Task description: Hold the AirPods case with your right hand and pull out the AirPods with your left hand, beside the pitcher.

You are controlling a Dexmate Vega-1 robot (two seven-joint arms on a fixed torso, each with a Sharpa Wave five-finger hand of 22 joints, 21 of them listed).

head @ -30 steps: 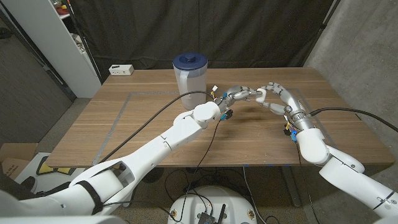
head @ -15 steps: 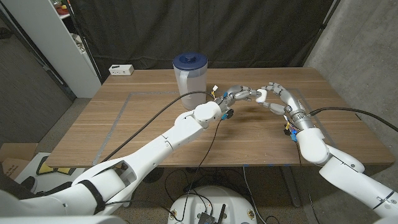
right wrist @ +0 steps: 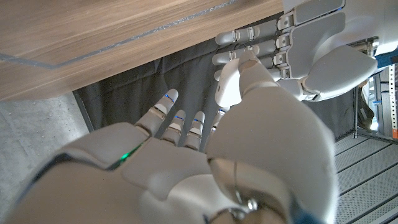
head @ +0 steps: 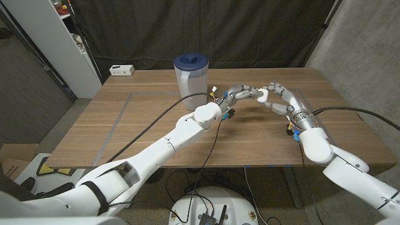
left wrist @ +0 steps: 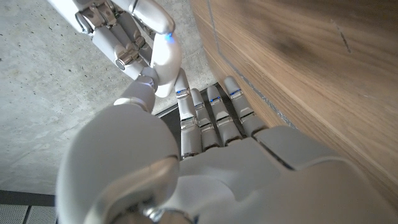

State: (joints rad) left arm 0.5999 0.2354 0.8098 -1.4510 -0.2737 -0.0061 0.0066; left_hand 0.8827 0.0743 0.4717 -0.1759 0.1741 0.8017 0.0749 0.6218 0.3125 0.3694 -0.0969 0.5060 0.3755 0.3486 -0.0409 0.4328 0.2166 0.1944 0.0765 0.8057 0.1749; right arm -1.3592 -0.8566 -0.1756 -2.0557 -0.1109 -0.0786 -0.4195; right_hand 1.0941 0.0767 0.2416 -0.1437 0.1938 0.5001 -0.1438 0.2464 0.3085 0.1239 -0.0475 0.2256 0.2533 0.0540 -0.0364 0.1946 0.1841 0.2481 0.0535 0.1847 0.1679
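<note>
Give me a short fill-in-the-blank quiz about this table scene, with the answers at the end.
1. The pitcher has a lid coloured ____.
2. The left hand and right hand meet above the ____ table.
3. The white case is held between the two ____.
4. Seen from the head, the pitcher stands to the ____ of the hands.

Answers: blue; wooden; hands; left

No readable text, labels or numbers anywhere.
</note>
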